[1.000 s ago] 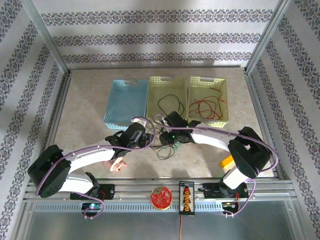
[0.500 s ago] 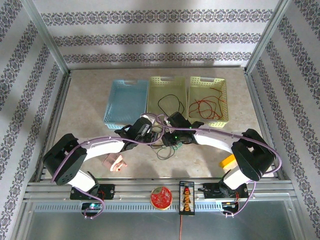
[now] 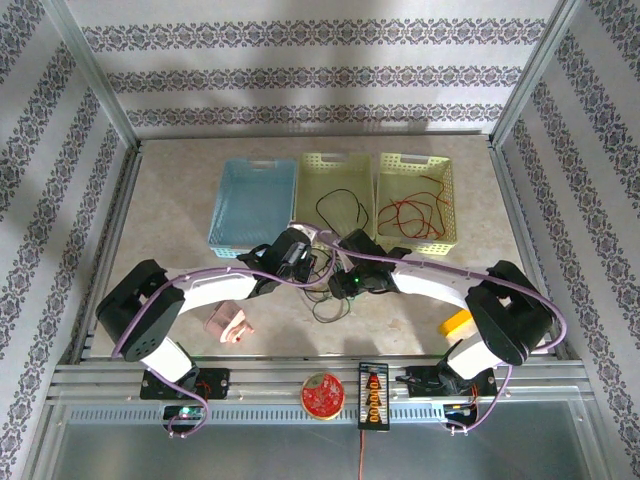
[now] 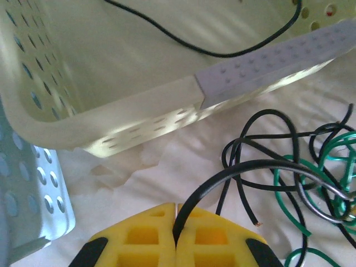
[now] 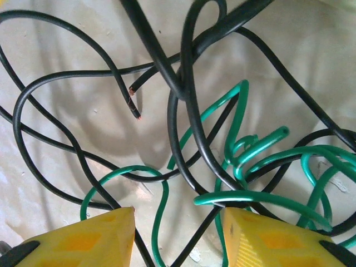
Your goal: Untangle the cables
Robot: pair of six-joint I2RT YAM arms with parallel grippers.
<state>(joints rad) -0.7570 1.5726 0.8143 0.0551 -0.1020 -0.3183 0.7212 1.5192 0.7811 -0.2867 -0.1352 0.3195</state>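
Note:
A tangle of black and green cables [image 3: 335, 297] lies on the table in front of the middle basket. My left gripper [image 3: 306, 263] is at the tangle's left edge. In the left wrist view its yellow jaws [image 4: 177, 210] are shut on a thick black cable [image 4: 233, 169], which arcs right into the green loops [image 4: 289, 194]. My right gripper [image 3: 347, 285] hangs over the tangle. Its jaws [image 5: 177, 222] stand open, with a green strand [image 5: 161, 222] and black strands [image 5: 55, 83] on the table between them, none gripped.
Three baskets stand behind the tangle: blue [image 3: 250, 205], a pale yellow one [image 3: 335, 165] holding a black cable [image 3: 340, 205], and another [image 3: 415, 165] holding red cables [image 3: 405, 215]. A pink object [image 3: 228, 325], a yellow block [image 3: 455, 322], a red disc [image 3: 322, 395] and a connector strip [image 3: 372, 395] lie near the front.
My left arm has swung right toward the tangle, and its gripper has gone from open to shut on the black cable. The right gripper has barely moved.

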